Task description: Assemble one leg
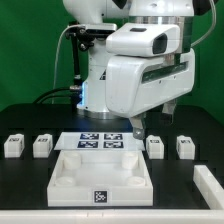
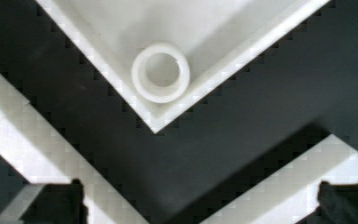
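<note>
Fingers [image 2: 39,205] spread wide here, nothing between them, as the wrist view looks straight down on a corner of the white square top [image 2: 247,30], with its round socket [image 2: 160,72] sitting just inside the rim; which corner it is, the wrist view alone doesn't settle. Out in the exterior view, the big white arm [image 1: 140,70] fills the middle of the scene, its lower end hanging above the table [image 1: 25,185] just off the near right corner of the top [image 1: 70,180]. All four legs are down on the table in a row along the far side of the top, none of them held: outer left leg [image 1: 12,145] and inner left leg [image 1: 42,145] on the exterior view's left, inner right leg [image 1: 155,147] and outer right leg [image 1: 185,147] on the exterior view's right. The inner right leg is the one nearest the arm's lower end, standing well behind it and apart from it. Between the two pairs lies the marker board [image 1: 100,141], flat, right behind the top's far rim. The top's near wall shows a square tag [image 1: 100,197]. At the exterior view's right edge another white part [image 1: 210,185] pokes in, cut off by the frame.
</note>
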{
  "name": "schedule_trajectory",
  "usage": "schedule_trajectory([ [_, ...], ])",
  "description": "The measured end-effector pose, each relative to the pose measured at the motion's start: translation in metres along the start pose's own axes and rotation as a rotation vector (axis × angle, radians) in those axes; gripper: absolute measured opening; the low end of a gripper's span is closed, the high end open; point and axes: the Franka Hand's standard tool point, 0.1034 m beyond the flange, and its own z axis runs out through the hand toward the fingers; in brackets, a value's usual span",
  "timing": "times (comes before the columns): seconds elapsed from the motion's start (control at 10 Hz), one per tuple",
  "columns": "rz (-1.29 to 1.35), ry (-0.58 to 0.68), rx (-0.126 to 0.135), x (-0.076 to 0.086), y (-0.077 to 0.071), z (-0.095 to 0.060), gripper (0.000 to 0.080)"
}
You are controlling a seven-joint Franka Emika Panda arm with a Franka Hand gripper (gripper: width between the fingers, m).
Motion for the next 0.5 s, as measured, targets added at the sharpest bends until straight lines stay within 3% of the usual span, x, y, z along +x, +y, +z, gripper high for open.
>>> schedule_trajectory([
  [0.5, 0.0, -0.001, 0.001, -0.0002, -0.0003, 0.0009, 0.065],
])
